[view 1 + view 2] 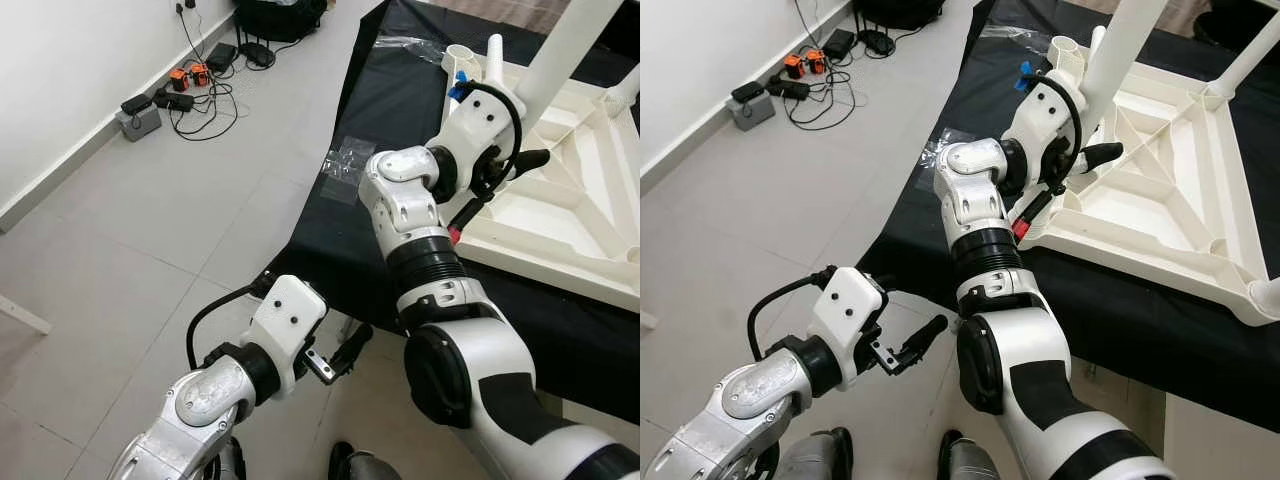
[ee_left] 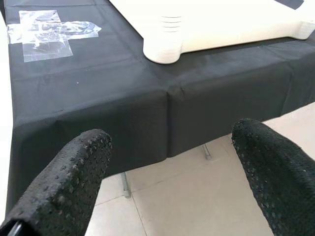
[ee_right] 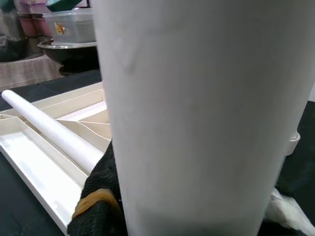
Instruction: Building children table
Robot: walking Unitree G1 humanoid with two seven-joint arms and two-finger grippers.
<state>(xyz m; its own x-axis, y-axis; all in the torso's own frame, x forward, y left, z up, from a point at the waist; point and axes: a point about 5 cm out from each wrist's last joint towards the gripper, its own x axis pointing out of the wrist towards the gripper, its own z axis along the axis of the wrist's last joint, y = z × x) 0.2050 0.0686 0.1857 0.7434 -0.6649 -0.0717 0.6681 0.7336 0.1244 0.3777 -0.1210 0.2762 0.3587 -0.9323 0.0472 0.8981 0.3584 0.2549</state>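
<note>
- The white plastic children's table top (image 1: 1160,190) lies upside down, ribbed underside up, on the black cloth (image 1: 1120,300) covering a work surface, in the upper right of both eye views.
- A white cylindrical table leg (image 1: 1118,50) rises tilted from the near-left corner of the upturned top, running out past the upper edge of the frame.
- A second white leg (image 1: 1250,58) stands at the far right corner, also leaning.
- The right gripper (image 1: 1072,170) is at the base of the first leg; in the right wrist view the white tube (image 3: 197,113) sits right between its black fingers (image 3: 98,196), which press against it, so the claw is clamped on the leg.
- A small blue piece (image 1: 1023,75) shows just behind that gripper, too small to identify.
- The left gripper (image 1: 912,345) hangs low in the lower left of the frame, over the grey tiled floor (image 1: 760,210) beside the cloth's edge; its two fingers (image 2: 74,187) stand well apart with nothing between them.
- Clear plastic wrapping (image 1: 345,165) lies flat on the cloth near its left edge.
- Black cables and orange-capped plugs (image 1: 190,80) sprawl by the white wall at the upper left.
</note>
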